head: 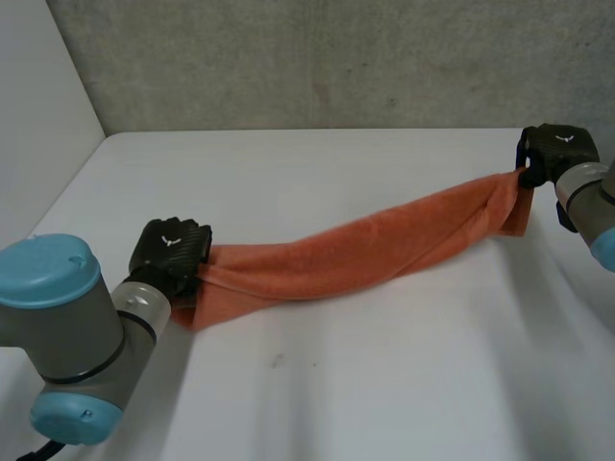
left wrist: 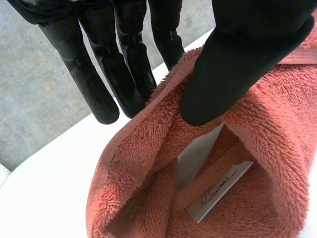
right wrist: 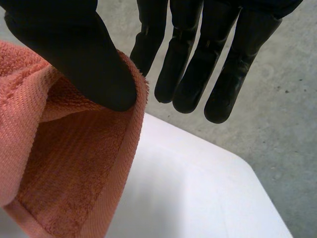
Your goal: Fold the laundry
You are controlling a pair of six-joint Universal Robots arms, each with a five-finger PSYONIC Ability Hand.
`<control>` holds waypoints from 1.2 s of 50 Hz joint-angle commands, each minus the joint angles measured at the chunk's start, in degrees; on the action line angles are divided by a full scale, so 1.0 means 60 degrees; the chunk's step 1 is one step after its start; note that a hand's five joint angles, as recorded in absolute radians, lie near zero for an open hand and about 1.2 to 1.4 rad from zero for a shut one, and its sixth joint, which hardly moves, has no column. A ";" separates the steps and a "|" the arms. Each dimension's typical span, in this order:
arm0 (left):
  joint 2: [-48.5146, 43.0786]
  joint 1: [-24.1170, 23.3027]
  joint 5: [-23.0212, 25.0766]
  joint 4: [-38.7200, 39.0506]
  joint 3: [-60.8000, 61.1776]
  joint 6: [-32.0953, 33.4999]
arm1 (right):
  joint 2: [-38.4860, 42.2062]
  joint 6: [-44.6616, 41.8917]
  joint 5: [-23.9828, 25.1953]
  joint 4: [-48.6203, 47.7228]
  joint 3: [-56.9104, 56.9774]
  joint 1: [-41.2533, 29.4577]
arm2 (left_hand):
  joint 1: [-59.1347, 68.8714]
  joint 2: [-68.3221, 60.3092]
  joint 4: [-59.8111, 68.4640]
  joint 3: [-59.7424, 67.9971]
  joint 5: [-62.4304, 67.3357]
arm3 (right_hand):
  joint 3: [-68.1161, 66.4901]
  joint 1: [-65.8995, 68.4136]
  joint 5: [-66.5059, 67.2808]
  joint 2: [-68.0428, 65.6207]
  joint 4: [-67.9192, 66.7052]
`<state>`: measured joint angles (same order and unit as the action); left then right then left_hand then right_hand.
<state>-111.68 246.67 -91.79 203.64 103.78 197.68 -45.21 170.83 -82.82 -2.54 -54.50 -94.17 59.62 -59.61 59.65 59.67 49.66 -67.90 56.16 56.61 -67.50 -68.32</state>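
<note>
An orange towel stretches in a sagging band across the white table. The left hand, near, and the right hand, far, each pinch one end between thumb and straight fingers.

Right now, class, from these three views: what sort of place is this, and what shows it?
Probably a robotics lab or test bench, not a home: a white table against a rough grey concrete wall, and a robot's black left hand and right hand pinching one orange terry towel stretched between them.
</note>
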 commanded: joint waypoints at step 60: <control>-0.2201 0.2571 0.2423 -0.1040 -0.2970 -0.3299 | -0.0874 -0.0053 0.0854 0.0056 -0.2210 -0.0008 | -0.2711 0.2710 -0.2716 -0.2720 -0.2718 | -0.2017 0.3974 0.2232 -0.2083 -0.1947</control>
<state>-123.42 262.13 -77.18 197.66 86.94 175.18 -50.41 170.66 -77.70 -2.16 -67.68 -94.24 37.59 -37.70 37.73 37.69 27.66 -67.90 56.16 56.98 -67.50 -68.32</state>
